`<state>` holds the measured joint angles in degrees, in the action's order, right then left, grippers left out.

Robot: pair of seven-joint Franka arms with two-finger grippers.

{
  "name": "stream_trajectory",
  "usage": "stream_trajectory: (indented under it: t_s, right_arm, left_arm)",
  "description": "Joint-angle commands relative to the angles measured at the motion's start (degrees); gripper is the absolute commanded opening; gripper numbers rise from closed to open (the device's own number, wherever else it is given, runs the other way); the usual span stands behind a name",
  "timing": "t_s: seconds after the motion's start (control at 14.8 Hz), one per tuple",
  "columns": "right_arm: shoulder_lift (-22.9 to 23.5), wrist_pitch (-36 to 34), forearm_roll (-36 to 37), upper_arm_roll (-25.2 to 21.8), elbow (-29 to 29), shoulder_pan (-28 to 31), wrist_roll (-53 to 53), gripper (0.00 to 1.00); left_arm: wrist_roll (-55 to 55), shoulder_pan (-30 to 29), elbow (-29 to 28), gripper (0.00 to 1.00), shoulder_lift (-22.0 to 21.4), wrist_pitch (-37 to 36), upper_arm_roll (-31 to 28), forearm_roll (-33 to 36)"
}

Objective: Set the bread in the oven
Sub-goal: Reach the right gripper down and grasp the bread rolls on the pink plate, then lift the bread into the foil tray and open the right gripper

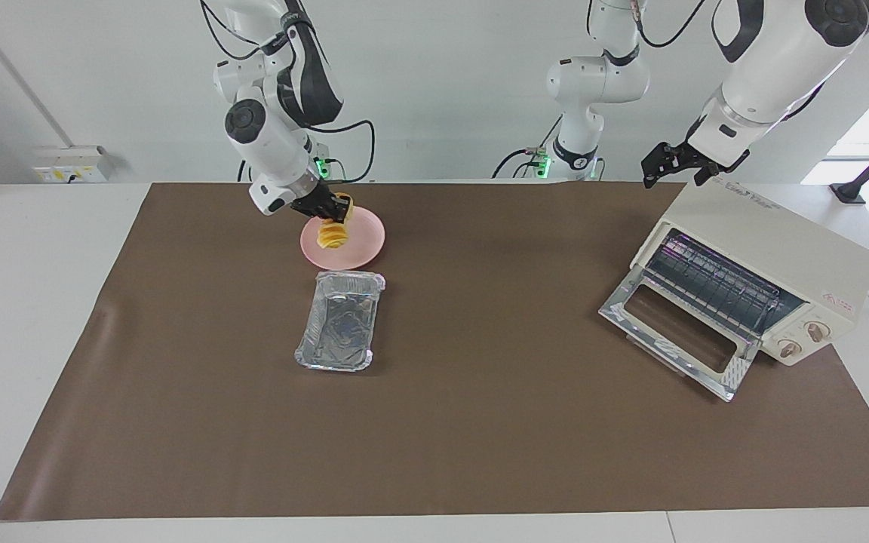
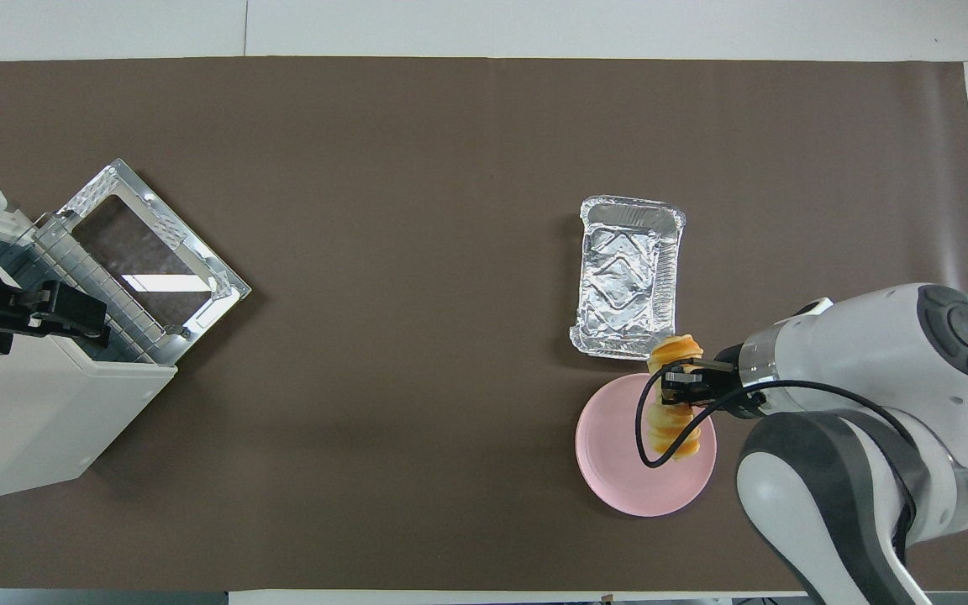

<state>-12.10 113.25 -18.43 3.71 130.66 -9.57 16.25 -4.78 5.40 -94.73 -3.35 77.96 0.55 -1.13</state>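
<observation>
My right gripper (image 1: pixel 331 205) was closed on the bread (image 1: pixel 329 233), near its middle, and it held the loaf in the air over the pink plate (image 1: pixel 363 245). The loaf hung tilted from my fingers, and its lower end seemed clear of the plate. In the overhead view the bread (image 2: pixel 674 402) showed partly over the plate's rim (image 2: pixel 618 470), beside the foil tray (image 2: pixel 628 277).

I judged the loaf to be light and soft, so a hard squeeze could crush its ridges, and a loose hold could let it swing or slip. My hold near the middle would help keep it level for the rack.

The toaster oven (image 1: pixel 774 249) stood at the left arm's end of the table, its glass door (image 1: pixel 676 332) dropped open. My left gripper (image 1: pixel 668 167) waited over the oven's top; its fingers stood open. There was dark writing on the oven's top and a small red label on its side, but I could not read either.
</observation>
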Motion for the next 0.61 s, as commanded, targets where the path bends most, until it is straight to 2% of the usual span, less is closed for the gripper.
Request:
stream_trajectory:
  t_s: [0.0, 0.27, 0.4, 0.54]
  right_arm:
    - [9.00, 1.43, 4.18, 0.33, -9.88, 0.51, -1.48, 0.00]
    - [17.00, 8.28, 4.37, 0.33, -17.19, 0.69, -1.40, 0.00]
    - [20.43, 12.59, 4.37, 0.42, -17.20, 0.69, -1.40, 0.00]
    - [23.07, 13.40, 4.45, 0.42, -17.28, 0.25, -1.40, 0.00]
  left_arm:
    - [0.30, -0.56, -1.07, 1.00, -1.22, 0.96, 0.33, 0.96]
    - [0.30, -0.56, -1.07, 1.00, -1.22, 0.96, 0.33, 0.96]
    - [0.30, -0.56, -1.07, 1.00, -1.22, 0.96, 0.33, 0.96]
    - [0.30, -0.56, -1.07, 1.00, -1.22, 0.96, 0.33, 0.96]
